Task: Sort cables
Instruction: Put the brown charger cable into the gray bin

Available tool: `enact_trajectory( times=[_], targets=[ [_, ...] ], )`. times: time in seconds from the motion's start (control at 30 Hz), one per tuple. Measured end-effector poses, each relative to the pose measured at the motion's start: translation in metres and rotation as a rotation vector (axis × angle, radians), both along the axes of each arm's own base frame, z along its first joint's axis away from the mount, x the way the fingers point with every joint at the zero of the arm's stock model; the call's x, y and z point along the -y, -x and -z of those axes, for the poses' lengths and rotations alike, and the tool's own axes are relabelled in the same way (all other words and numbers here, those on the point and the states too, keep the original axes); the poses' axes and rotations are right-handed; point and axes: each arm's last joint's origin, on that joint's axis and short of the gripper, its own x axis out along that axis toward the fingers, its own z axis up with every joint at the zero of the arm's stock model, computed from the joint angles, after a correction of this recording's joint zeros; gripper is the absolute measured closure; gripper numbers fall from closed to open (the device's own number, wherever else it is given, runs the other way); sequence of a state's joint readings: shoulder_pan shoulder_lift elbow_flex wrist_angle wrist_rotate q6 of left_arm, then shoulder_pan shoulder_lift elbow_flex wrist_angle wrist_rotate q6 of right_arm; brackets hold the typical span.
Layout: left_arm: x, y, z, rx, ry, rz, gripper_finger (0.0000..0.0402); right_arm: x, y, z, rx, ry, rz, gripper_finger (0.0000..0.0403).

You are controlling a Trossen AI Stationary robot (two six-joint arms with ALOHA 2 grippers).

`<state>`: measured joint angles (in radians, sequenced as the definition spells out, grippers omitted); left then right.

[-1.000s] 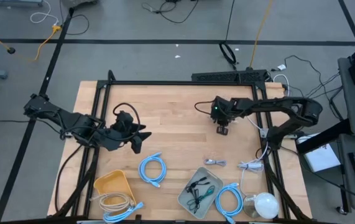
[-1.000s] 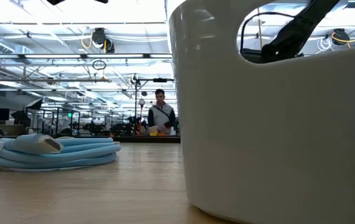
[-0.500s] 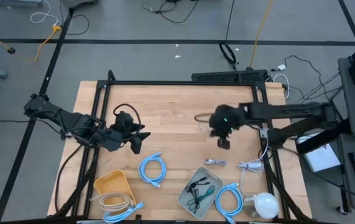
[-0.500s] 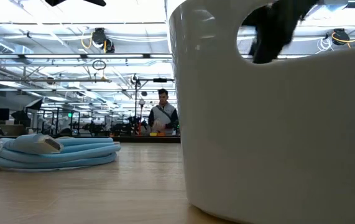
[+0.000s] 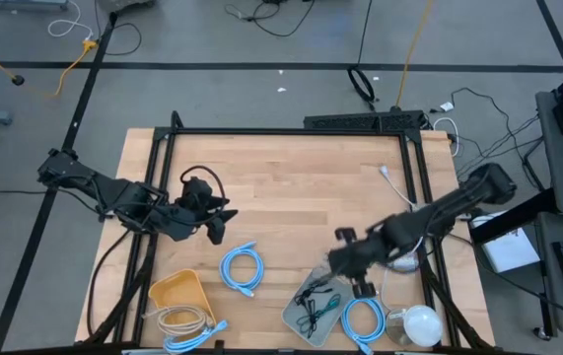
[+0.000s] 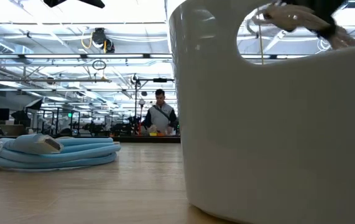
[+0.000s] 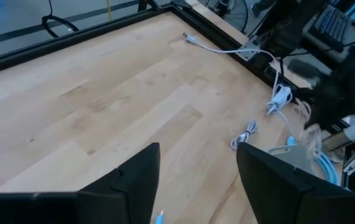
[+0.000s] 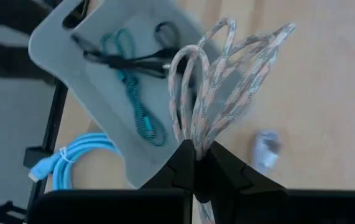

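Wooden table (image 5: 281, 187) inside black frame (image 5: 291, 129). Yellow bin (image 5: 179, 293) and grey tray (image 5: 296, 314) at near edge. Round white object (image 5: 418, 322) at near right corner. Person (image 6: 160, 114) standing far off in room.

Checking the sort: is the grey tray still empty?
No, the grey tray already holds a teal cable and a black cable.

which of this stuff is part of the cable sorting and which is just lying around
Part of the job:
- braided cable pinched in the right gripper
- teal cable and black cable in the grey tray
- light-blue loop
- yellow bin

Lying about:
- round white object
- white cord
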<state>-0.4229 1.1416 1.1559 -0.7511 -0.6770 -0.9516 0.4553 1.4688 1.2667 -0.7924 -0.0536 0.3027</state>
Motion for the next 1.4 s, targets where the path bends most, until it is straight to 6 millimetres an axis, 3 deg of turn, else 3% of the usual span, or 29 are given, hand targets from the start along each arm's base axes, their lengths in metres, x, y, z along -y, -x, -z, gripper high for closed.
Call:
enact_trajectory(
  times=[0.23,0.43,0.63,0.93,1.4],
  targets=[
    [0.0,0.001,0.001,-0.017,-0.002,0.005,0.0261,-0.04,-0.01,0.025,-0.022,0.0,-0.076,0.039],
    [0.0,0.001,0.002,-0.023,0.001,0.019,0.0304,-0.064,-0.028,0.008,0.012,0.057,-0.118,0.039],
    [0.0,0.001,0.013,-0.055,-0.001,0.021,0.0303,-0.086,-0.046,0.006,-0.033,0.107,-0.189,0.039],
    [0.008,0.004,0.032,-0.095,0.053,0.05,0.0293,-0.096,-0.051,0.019,-0.059,0.116,-0.196,0.039],
    [0.011,0.003,0.03,-0.083,0.037,0.085,0.0293,-0.095,-0.056,0.017,-0.017,0.102,-0.178,0.0388]
  ],
)
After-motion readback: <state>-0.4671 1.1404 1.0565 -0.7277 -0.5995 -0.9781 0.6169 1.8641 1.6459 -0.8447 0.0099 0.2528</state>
